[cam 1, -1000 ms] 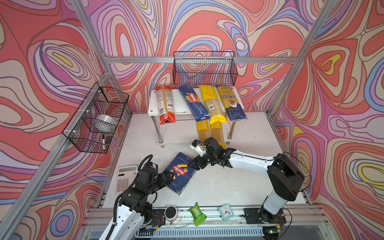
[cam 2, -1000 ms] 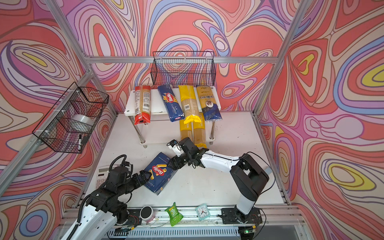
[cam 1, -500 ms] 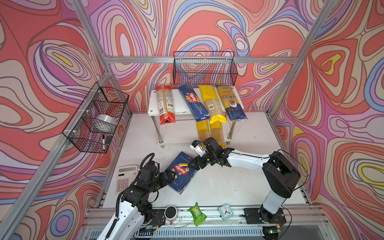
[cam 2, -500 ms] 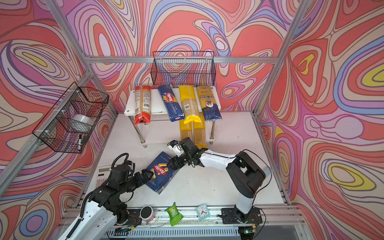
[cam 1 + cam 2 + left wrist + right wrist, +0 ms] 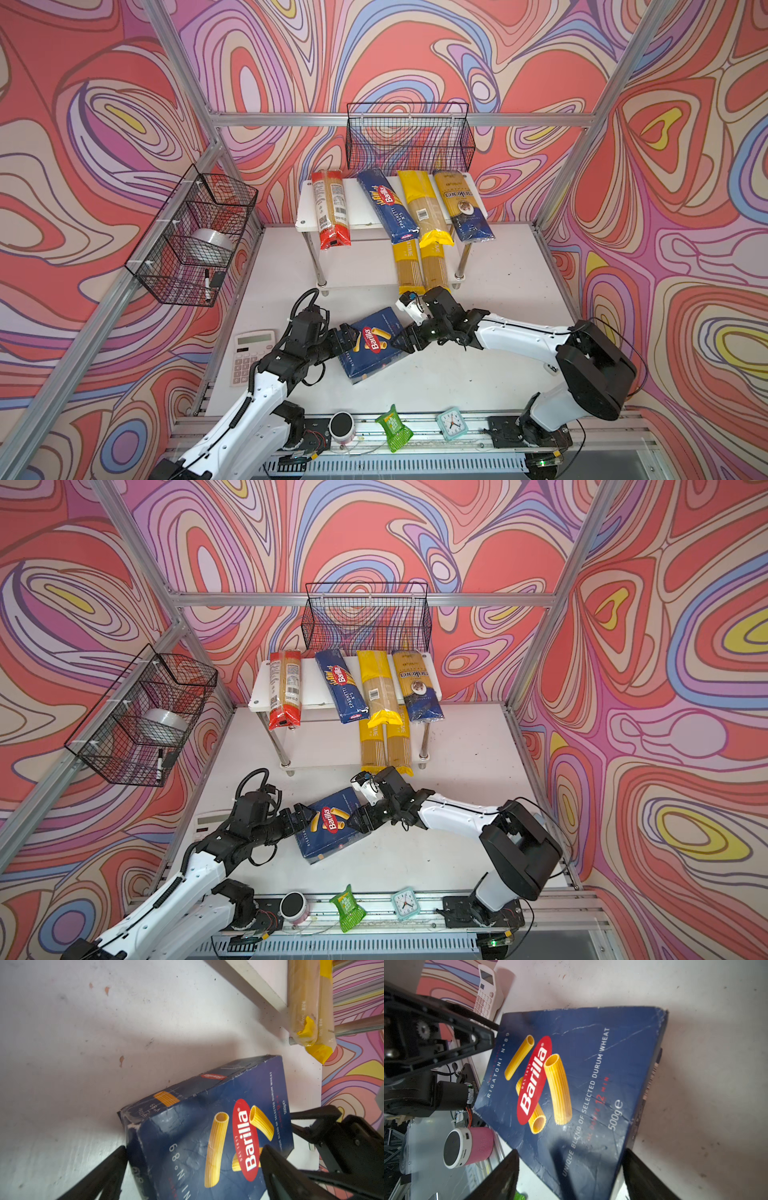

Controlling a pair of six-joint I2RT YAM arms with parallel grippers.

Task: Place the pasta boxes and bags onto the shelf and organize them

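Starting with the shelf [image 5: 361, 210]: its top tier is crowded, four long packs [image 5: 422, 208] hanging over the front lip, and two yellow bags [image 5: 419, 266] jut from the lower tier. Your rigatoni box [image 5: 372, 345] lies on the table [image 5: 478, 374] in front, between both arms. The left gripper [image 5: 352, 336] brackets one edge, with one finger over the printed face; it is not pinching. The right gripper [image 5: 405, 338] stands wide apart around the opposite corner, clamping nothing. If you lift on one loose hold, the box may pivot or slip. If you swing it in low, it could shove those jutting bags off.
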